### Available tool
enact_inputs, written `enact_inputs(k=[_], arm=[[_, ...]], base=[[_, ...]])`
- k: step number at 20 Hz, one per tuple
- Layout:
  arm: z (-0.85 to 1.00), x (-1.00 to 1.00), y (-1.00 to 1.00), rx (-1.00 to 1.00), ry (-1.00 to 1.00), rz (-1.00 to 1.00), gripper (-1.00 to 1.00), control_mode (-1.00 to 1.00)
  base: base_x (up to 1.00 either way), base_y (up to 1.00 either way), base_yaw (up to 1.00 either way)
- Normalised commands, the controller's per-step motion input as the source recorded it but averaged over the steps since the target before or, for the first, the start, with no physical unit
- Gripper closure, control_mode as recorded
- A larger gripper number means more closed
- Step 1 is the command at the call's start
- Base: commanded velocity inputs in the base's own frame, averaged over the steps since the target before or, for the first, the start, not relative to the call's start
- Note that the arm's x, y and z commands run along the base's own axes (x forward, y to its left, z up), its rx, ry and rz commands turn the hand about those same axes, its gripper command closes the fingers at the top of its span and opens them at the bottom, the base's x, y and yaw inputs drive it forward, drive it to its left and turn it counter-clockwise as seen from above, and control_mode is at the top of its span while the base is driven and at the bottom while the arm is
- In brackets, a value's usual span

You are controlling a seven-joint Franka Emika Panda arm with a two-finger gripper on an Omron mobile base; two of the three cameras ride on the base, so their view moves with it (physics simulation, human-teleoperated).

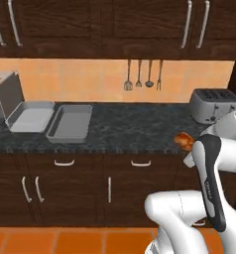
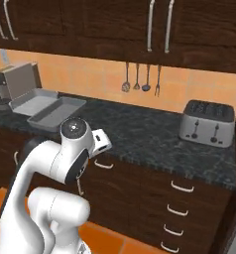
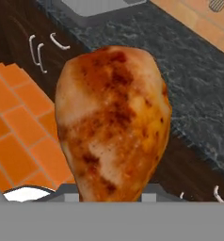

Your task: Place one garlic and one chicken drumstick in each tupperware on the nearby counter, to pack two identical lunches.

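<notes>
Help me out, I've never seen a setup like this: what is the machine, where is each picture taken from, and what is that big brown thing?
It is a white robot arm on a driving base in a simulated kitchen. Two pictures come from cameras behind it, left and right; the third looks along its gripper. The brown thing is a chicken drumstick, clamped in the shut gripper and huge because the camera is so close. On the counter sit two empty trays, the tupperware, beside a coffee machine, with a toaster at the right.
</notes>
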Motion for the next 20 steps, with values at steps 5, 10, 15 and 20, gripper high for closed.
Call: enact_inputs(k=[5,10,15,20], arm=[[0.00,0.00,0.00,0.00,0.00,0.00,1.00,1.00],[0.00,0.00,0.00,0.00,0.00,0.00,1.00,1.00],[0.00,0.00,0.00,0.00,0.00,0.00,1.00,1.00],[-0.09,0.12,0.13,-0.04,0.03,-0.03,1.00,-1.00]], base=[[0.95,1.00,0.00],[0.89,1.00,0.00],[0.96,1.00,-0.02],[0.67,0.80,-0.08]])
